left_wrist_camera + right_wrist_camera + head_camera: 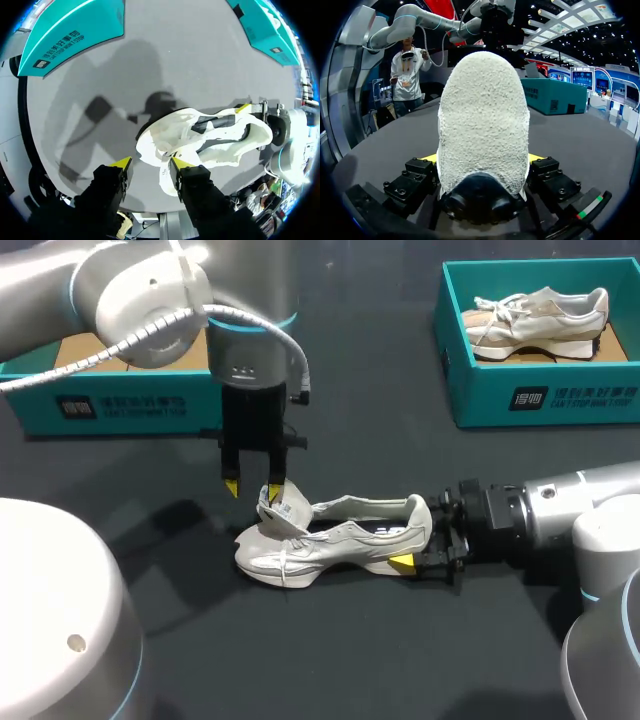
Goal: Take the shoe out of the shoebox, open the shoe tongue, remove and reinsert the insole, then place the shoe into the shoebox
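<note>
A white sneaker (330,538) stands on its sole on the dark table, toe toward my left arm. Its tongue (283,503) is folded up and out. My left gripper (254,487) hangs just above the toe end, open, with the tongue against the inner side of one finger, between the tips. In the left wrist view the sneaker (220,145) lies just ahead of the left gripper (150,164). My right gripper (418,540) is shut on the heel, one finger on each side. The fuzzy heel (483,120) fills the right wrist view between the right gripper's (483,159) fingers.
A teal shoebox (540,395) at the back right holds a second beige sneaker (540,318). Another teal shoebox (110,400) sits at the back left, partly behind my left arm. Bare dark table lies in front of the shoe.
</note>
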Available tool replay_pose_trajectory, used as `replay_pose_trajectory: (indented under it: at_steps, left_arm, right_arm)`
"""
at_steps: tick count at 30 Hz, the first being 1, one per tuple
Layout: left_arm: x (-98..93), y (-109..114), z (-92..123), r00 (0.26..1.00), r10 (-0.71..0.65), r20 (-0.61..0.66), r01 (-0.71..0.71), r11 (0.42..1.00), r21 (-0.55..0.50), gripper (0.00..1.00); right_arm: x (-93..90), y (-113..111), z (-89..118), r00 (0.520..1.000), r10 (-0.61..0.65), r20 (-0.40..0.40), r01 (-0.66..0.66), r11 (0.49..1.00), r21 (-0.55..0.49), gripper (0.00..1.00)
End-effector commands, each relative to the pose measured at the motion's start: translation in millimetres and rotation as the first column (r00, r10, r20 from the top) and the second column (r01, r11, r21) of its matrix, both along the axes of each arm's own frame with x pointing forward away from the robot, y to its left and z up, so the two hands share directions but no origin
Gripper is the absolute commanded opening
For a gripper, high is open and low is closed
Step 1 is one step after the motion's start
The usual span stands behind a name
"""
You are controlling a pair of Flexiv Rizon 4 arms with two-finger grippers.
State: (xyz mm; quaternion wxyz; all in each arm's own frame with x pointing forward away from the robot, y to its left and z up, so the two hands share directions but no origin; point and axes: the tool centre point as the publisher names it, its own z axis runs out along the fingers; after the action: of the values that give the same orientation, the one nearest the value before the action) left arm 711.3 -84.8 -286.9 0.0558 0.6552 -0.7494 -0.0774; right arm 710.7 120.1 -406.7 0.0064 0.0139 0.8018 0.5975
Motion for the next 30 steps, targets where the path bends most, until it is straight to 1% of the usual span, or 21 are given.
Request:
replay_pose_trajectory:
  at_steps: [1, 4, 7, 9, 10, 12, 13, 14, 15, 16, 18, 19, 29, 30]
  left_arm:
    - [0.5, 7.2, 32.1, 0.997, -0.078, 0.030, 0.080, 0.993, -0.089, 0.48]
    - [-0.2, -2.6, 45.7, 0.983, -0.169, 0.068, 0.176, 0.977, -0.120, 0.47]
    - [-2.0, -11.9, 56.8, 0.953, -0.282, 0.107, 0.296, 0.944, -0.148, 0.46]
    - [-3.5, -17.7, 62.2, 0.919, -0.370, 0.138, 0.389, 0.906, -0.164, 0.40]
    - [-3.9, -20.6, 65.4, 0.897, -0.419, 0.144, 0.440, 0.881, -0.174, 0.40]
    - [-4.8, -25.9, 70.8, 0.842, -0.513, 0.168, 0.538, 0.822, -0.188, 0.31]
    - [-5.3, -29.6, 73.7, 0.815, -0.551, 0.180, 0.579, 0.793, -0.189, 0.24]
    - [-6.2, -32.6, 76.9, 0.776, -0.598, 0.201, 0.630, 0.751, -0.195, 0.00]
    - [-7.4, -34.9, 79.8, 0.732, -0.646, 0.215, 0.681, 0.705, -0.199, 0.00]
    - [-8.7, -37.1, 82.5, 0.671, -0.702, 0.239, 0.741, 0.638, -0.207, 0.00]
    - [-9.4, -44.1, 90.8, 0.544, -0.803, 0.242, 0.837, 0.503, -0.213, 0.00]
    - [-8.0, -50.6, 95.0, 0.527, -0.817, 0.234, 0.845, 0.477, -0.241, 0.00]
    - [-8.0, -50.6, 95.0, 0.527, -0.817, 0.234, 0.845, 0.477, -0.241, 0.00]
    - [-7.6, -54.3, 92.1, 0.496, -0.834, 0.242, 0.864, 0.448, -0.229, 0.00]
  right_arm:
    - [-0.3, 0.1, 0.7, 1.000, 0.000, 0.000, 0.000, 1.000, -0.004, 0.00]
    - [-0.3, 0.1, 0.7, 1.000, 0.000, 0.000, 0.000, 1.000, -0.004, 0.00]
    - [-0.3, 0.1, 0.7, 1.000, 0.000, 0.000, 0.000, 1.000, -0.004, 0.00]
    - [-0.3, 0.1, 0.7, 1.000, 0.000, 0.000, 0.000, 1.000, -0.004, 0.00]
    - [-0.3, 0.1, 0.7, 1.000, 0.000, 0.000, 0.000, 1.000, -0.004, 0.00]
    - [-0.3, 0.1, 0.7, 1.000, 0.000, 0.000, 0.000, 1.000, -0.004, 0.00]
    - [-0.3, 0.1, 0.7, 1.000, 0.000, 0.000, 0.000, 1.000, -0.004, 0.00]
    - [-0.3, 0.1, 0.7, 1.000, 0.000, 0.000, 0.000, 1.000, -0.004, 0.00]
    - [-0.3, 0.1, 0.7, 1.000, 0.000, 0.000, 0.000, 1.000, -0.004, 0.00]
    - [-0.3, 0.1, 0.7, 1.000, 0.000, 0.000, 0.000, 1.000, -0.004, 0.00]
    - [-0.3, 0.1, 0.7, 1.000, 0.000, 0.000, 0.000, 1.000, -0.004, 0.00]
    - [-0.3, 0.1, 0.7, 1.000, 0.000, 0.000, 0.000, 1.000, -0.004, 0.00]
    - [-0.3, 0.1, 0.7, 1.000, 0.000, 0.000, 0.000, 1.000, -0.004, 0.00]
    - [-0.3, 0.1, 0.7, 1.000, 0.000, 0.000, 0.000, 1.000, -0.004, 0.00]
